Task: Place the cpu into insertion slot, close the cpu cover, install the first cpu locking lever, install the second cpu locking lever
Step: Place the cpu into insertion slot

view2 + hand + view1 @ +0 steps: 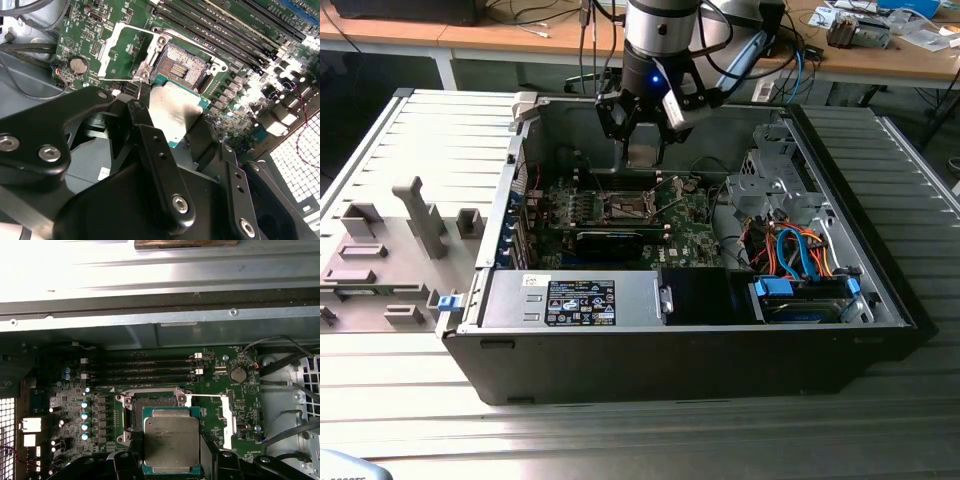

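Cpu (171, 437) clamped in gripper (171, 447), near empty insertion slot (152, 410)

Silver-grey cylindrical robot arm (660, 25) reaches straight down, wrist vertical. Black two-fingered gripper (643, 145) points downward, fingers (141, 114) clamped on opposite edges of flat silver-topped cpu (171, 442).

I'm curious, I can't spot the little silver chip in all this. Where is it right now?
In both wrist views the chip sits clamped in the pincer, held above the open socket on the green board.
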Tool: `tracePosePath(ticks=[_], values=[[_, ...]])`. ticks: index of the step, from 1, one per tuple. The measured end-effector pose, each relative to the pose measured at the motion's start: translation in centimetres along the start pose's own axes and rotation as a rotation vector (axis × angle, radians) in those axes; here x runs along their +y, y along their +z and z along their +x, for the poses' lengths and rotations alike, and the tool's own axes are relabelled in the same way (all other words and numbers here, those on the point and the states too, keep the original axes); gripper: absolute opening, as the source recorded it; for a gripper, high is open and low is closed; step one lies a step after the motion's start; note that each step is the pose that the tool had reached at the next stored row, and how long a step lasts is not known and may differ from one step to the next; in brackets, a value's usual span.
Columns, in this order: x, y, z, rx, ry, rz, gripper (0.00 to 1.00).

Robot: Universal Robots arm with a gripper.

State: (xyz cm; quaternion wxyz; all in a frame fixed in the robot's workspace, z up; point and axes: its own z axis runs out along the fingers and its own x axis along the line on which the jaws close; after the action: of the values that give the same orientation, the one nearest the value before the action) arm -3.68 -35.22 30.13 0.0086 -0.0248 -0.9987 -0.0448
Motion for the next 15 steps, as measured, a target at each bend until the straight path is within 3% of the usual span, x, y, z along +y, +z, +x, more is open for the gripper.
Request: tracePosePath(ticks=[15], values=[[0.0, 0.06, 0.0, -0.0042, 0.047, -0.0008, 0.54]])
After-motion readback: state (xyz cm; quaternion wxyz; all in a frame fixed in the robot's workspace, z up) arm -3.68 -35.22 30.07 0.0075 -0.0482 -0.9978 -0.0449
